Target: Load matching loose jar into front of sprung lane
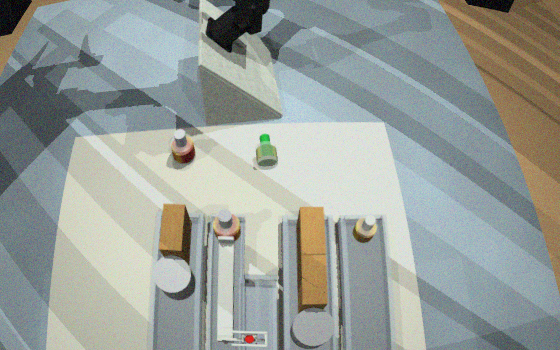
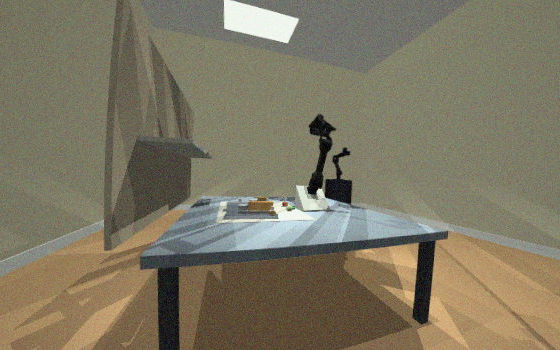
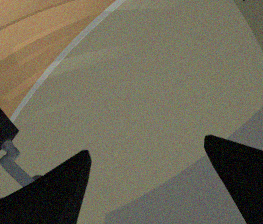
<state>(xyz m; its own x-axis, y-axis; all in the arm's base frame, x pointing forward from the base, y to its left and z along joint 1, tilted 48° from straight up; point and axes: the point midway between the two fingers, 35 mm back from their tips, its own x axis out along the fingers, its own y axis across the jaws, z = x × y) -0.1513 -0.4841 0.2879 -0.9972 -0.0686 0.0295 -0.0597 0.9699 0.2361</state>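
A loose red jar with a grey cap [image 1: 182,148] stands on the pale mat [image 1: 329,165], back left. A loose green jar [image 1: 266,152] stands to its right. In the sprung lane [image 1: 212,280] a reddish jar with a grey cap [image 1: 226,225] stands at the front end, with the pale pusher strip [image 1: 225,275] behind it. My gripper [image 3: 147,149] [image 2: 320,125] is open and empty. It is raised high above the arm's base, far from all jars, and the wrist view shows only room walls and floor.
A yellow jar with a white cap [image 1: 366,228] stands in the rightmost lane. Brown boxes [image 1: 174,228] [image 1: 312,255] and grey discs [image 1: 171,274] [image 1: 312,327] fill two other lanes. A red marker [image 1: 249,338] sits at the rack's near end. The arm's pale base block [image 1: 239,85] stands behind the mat.
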